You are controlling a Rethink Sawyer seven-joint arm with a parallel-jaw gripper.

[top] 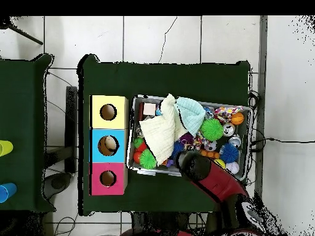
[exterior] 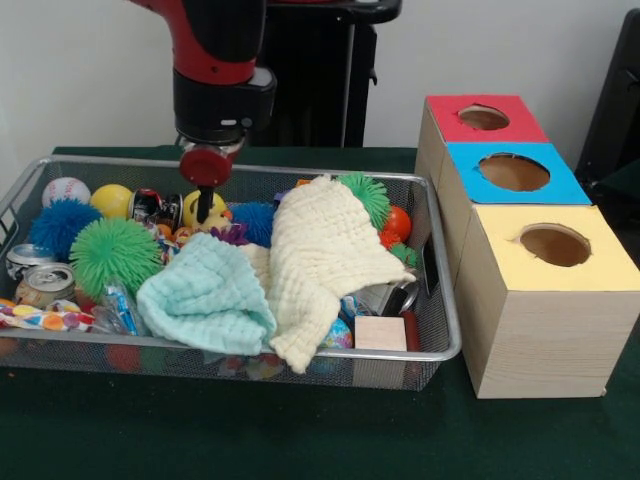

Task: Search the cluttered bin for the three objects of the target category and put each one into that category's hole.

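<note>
my red and black arm [exterior: 215, 50] reaches straight down, and my gripper [exterior: 204, 212] hangs with its narrow dark tip pointing downward.

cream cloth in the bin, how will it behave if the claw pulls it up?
Probably floppy: the cream cloth lies draped in folds over the clutter, one end hanging over the bin front rim. It likely trails and sags when lifted. It overlaps the mint cloth and covers toys, so it may drag those along.
</note>
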